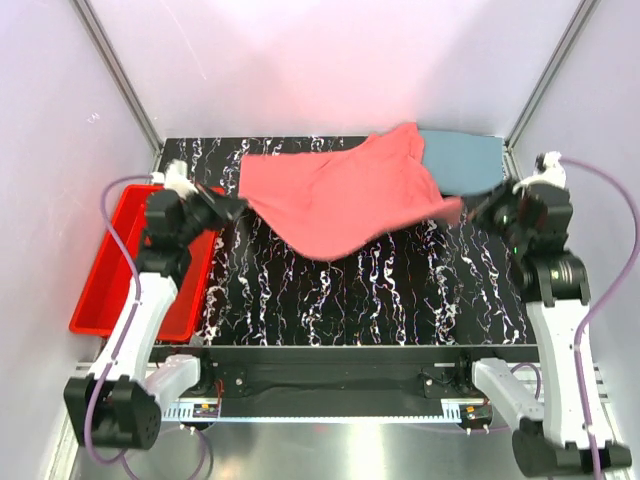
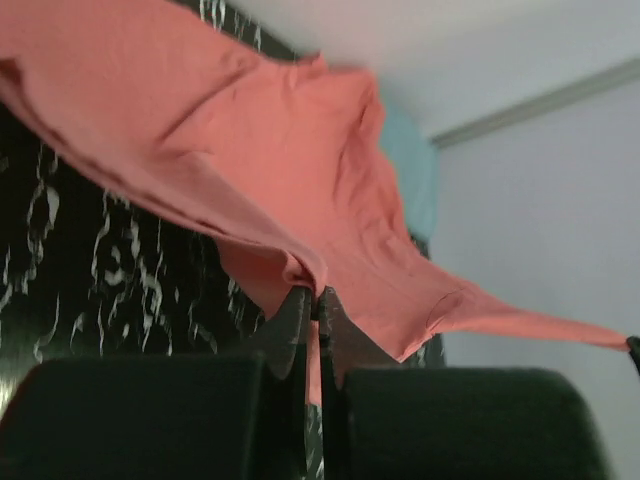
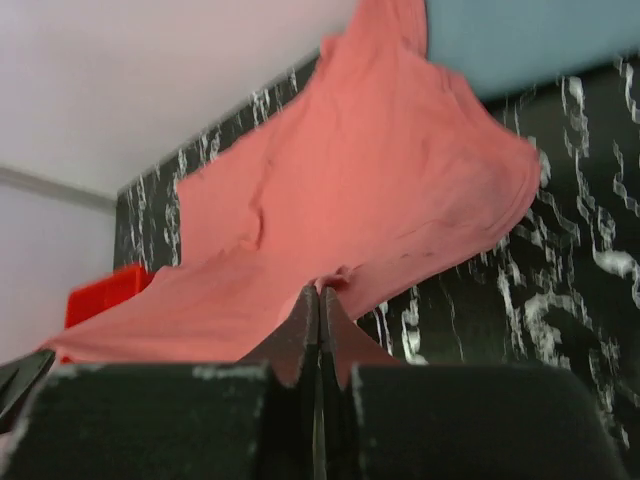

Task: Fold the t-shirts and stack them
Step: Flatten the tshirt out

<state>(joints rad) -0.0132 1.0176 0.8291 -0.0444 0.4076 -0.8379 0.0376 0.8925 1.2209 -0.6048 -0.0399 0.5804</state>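
The salmon-pink t-shirt (image 1: pixel 340 195) hangs stretched above the black marbled table (image 1: pixel 400 300), held between both arms. My left gripper (image 1: pixel 236 206) is shut on its left edge; in the left wrist view the cloth (image 2: pixel 260 150) is pinched at the gripper (image 2: pixel 314 295). My right gripper (image 1: pixel 468 212) is shut on the shirt's right edge, and the right wrist view shows the fabric (image 3: pixel 380 180) bunched at the gripper (image 3: pixel 320 292). The grey-blue t-shirt (image 1: pixel 462 162) lies flat at the table's far right, partly under the pink one.
A red plastic tray (image 1: pixel 100 290) stands off the table's left side, under the left arm. White enclosure walls and metal corner posts (image 1: pixel 125 85) close in the back and sides.
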